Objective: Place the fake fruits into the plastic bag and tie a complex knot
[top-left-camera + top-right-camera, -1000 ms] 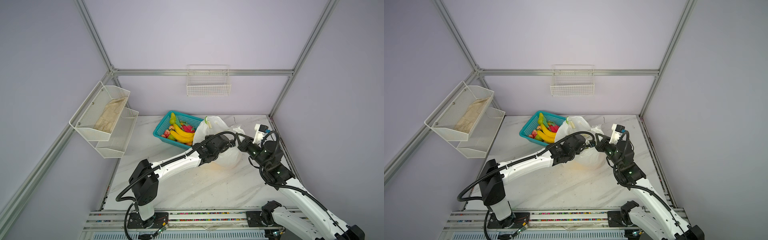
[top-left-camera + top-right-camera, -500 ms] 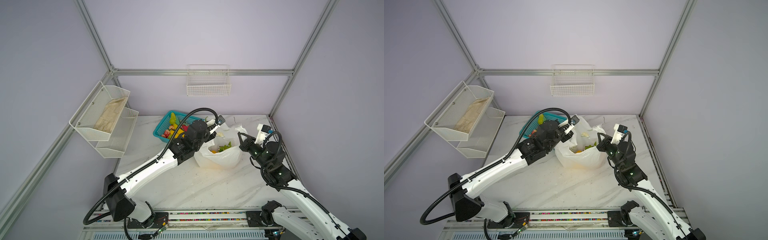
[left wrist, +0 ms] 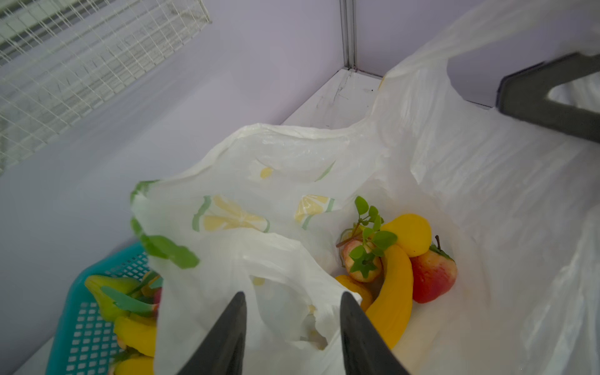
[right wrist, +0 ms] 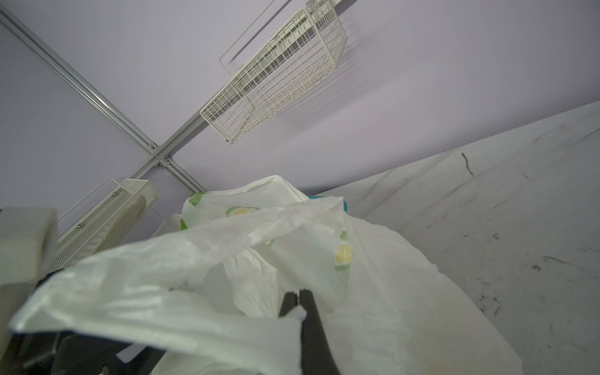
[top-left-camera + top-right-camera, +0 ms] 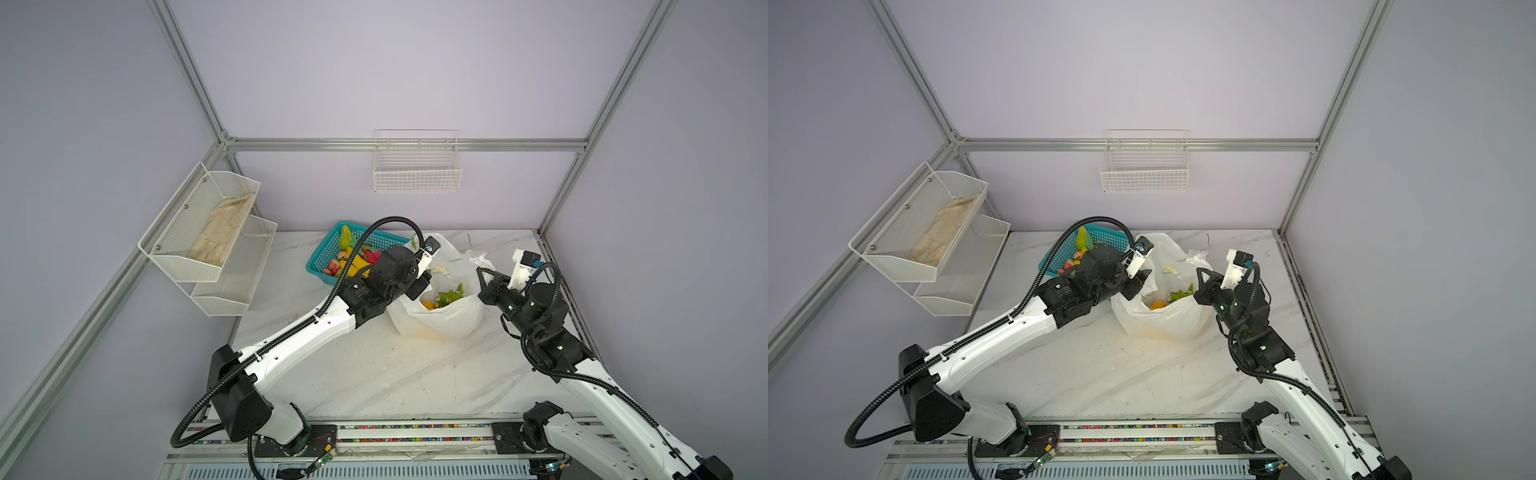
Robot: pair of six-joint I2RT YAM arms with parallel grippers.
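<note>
The white plastic bag (image 5: pixel 440 320) (image 5: pixel 1167 322) stands on the marble table with its mouth open. Inside it lie fake fruits (image 3: pixel 396 285): a banana, a red fruit and a green sprig. More fake fruits (image 5: pixel 353 262) fill the teal basket (image 5: pixel 326 255) behind the left arm. My left gripper (image 3: pixel 292 295) (image 5: pixel 419 286) is at the bag's left rim, open, with crumpled bag plastic loose between its fingers. My right gripper (image 4: pixel 298 293) (image 5: pixel 480 272) is shut on the bag's right rim and holds it up. No knot shows.
A white wire basket (image 5: pixel 417 166) hangs on the back wall. A two-tier mesh shelf (image 5: pixel 208 232) with a beige cloth is on the left wall. The table's right edge and a frame post (image 5: pixel 540 232) run close behind the right arm.
The left arm, stretched over the bag a second ago, has lifted and turned its gripper at the bag's left rim, and its jaws have opened. The fruits inside the bag now show. The right gripper barely moved.
</note>
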